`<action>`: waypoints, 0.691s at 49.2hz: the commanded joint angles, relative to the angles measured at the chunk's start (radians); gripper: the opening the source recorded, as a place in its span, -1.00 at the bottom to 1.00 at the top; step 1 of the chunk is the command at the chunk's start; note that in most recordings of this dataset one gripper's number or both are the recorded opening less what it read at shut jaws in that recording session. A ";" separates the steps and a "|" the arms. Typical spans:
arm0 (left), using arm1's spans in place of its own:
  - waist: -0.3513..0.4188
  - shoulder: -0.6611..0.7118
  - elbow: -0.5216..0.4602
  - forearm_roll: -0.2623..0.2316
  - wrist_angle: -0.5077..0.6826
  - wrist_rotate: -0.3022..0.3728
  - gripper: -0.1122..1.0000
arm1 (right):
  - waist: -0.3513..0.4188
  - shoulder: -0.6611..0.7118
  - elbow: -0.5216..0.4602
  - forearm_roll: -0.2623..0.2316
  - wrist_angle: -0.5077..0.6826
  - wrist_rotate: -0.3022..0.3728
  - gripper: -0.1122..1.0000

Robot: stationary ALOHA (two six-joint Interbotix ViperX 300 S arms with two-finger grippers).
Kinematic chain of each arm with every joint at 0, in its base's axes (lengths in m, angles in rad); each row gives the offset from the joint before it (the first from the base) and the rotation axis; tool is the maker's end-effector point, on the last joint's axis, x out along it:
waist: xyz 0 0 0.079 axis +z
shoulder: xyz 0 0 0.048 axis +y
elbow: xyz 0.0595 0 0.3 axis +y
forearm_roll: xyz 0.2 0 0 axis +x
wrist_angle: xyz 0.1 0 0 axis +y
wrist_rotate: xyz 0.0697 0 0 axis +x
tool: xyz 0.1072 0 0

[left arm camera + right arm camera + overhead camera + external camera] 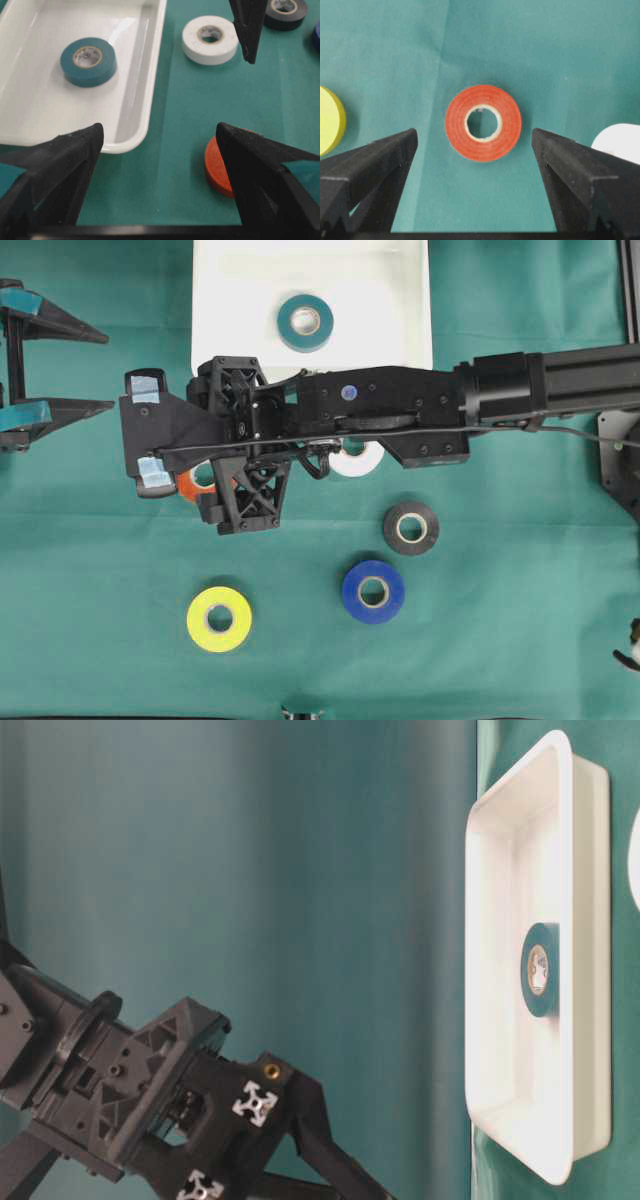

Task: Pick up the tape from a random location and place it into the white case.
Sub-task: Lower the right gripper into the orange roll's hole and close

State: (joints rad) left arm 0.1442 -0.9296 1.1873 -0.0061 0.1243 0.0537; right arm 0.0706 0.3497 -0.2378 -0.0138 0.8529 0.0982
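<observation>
The white case lies at the back of the green cloth with a teal tape roll flat inside it. My right gripper reaches across from the right and points down, open, above an orange tape roll that the arm mostly hides. In the right wrist view the orange roll lies flat just ahead of my right gripper, untouched. At the left edge my left gripper is open and empty. In the left wrist view, the orange roll peeks from behind one finger, near the case.
A white roll lies partly under the right arm. A black roll, a blue roll and a yellow roll lie flat on the cloth toward the front. The yellow roll shows at the right wrist view's left edge.
</observation>
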 commanded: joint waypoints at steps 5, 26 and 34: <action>0.002 0.006 -0.011 -0.003 -0.005 0.000 0.94 | -0.002 -0.018 -0.028 0.003 -0.003 0.005 0.82; 0.000 0.006 -0.011 -0.003 -0.005 0.000 0.94 | 0.003 -0.008 -0.026 0.002 -0.002 0.011 0.82; 0.002 0.006 -0.011 -0.003 -0.005 0.000 0.94 | 0.003 0.021 -0.025 0.002 -0.003 0.011 0.82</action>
State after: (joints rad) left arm 0.1442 -0.9296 1.1858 -0.0061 0.1243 0.0537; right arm 0.0706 0.3820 -0.2378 -0.0138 0.8544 0.1074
